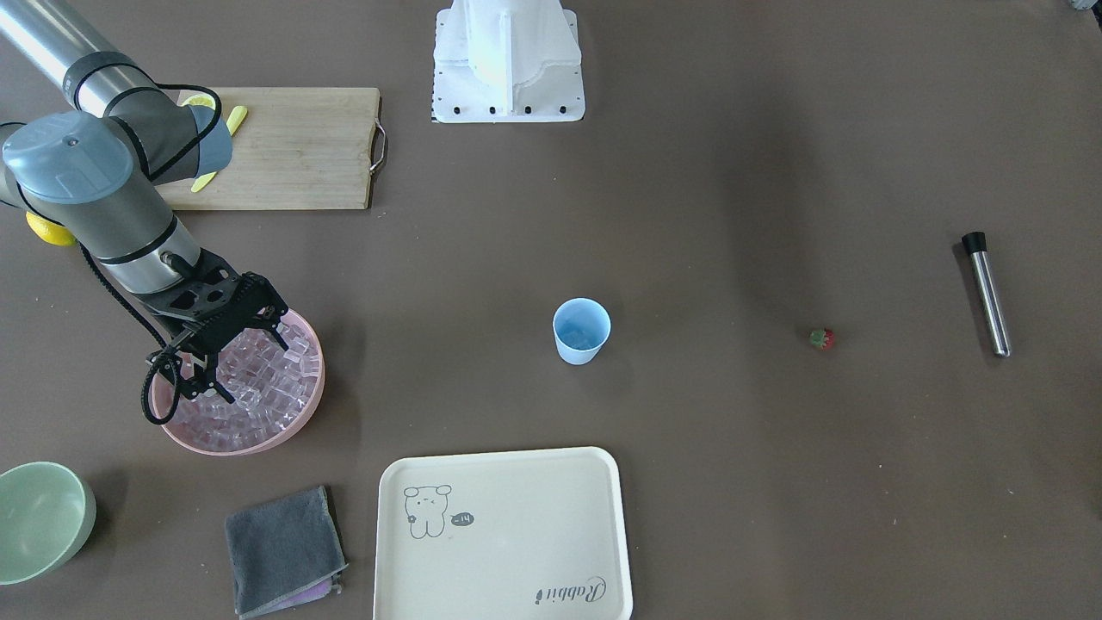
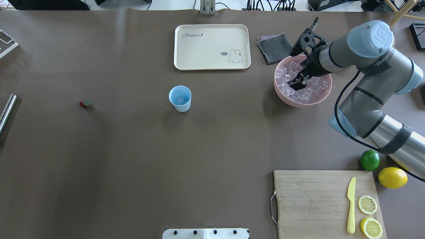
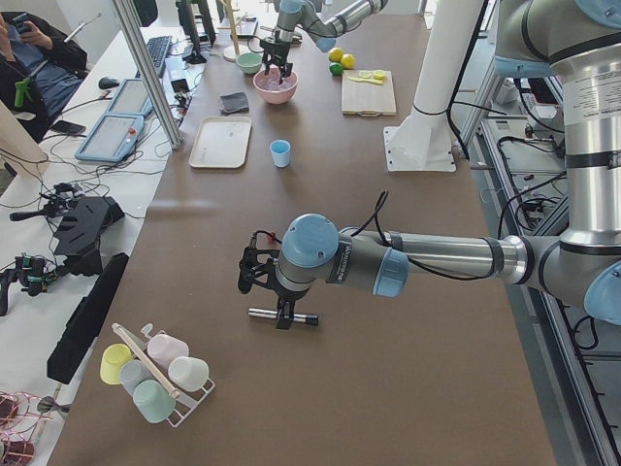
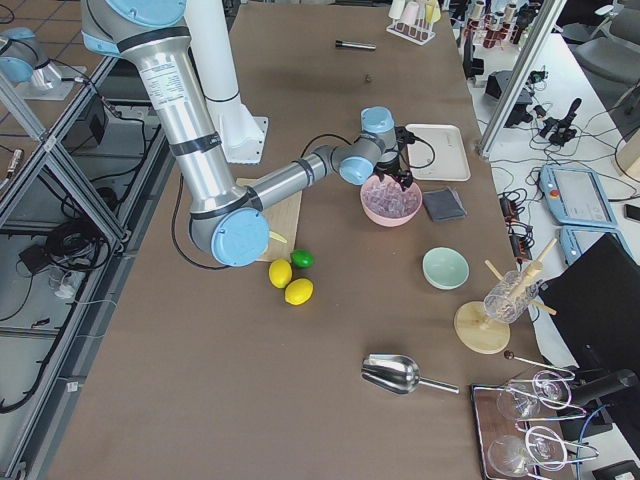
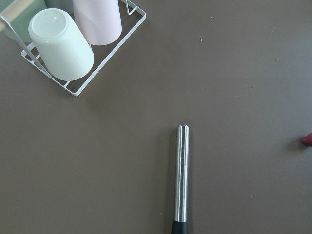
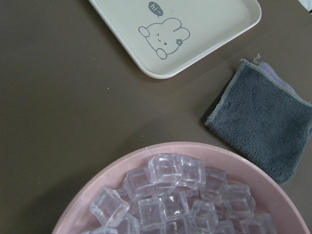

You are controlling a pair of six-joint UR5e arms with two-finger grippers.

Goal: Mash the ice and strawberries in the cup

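The light blue cup (image 2: 180, 98) stands mid-table with one ice cube in it. Most of the ice (image 2: 310, 94) fills a pink bowl (image 2: 292, 101) to its right. My right gripper (image 2: 298, 83) hangs open just over that ice, fingers spread and nothing between them; the right wrist view shows the cubes (image 6: 170, 195) close below. The strawberry (image 2: 84, 103) lies alone far left of the cup. My left gripper (image 3: 254, 279) shows only in the exterior left view, above a steel muddler (image 5: 182, 178); I cannot tell whether it is open or shut.
A cream tray (image 2: 212, 46) and grey cloth (image 2: 275, 48) lie beyond the cup. A cutting board (image 2: 327, 202) carries a yellow knife and lemon slices, with a lime (image 2: 370, 160) and lemon (image 2: 392, 177) beside it. A wire rack of cups (image 5: 73, 44) stands near the muddler.
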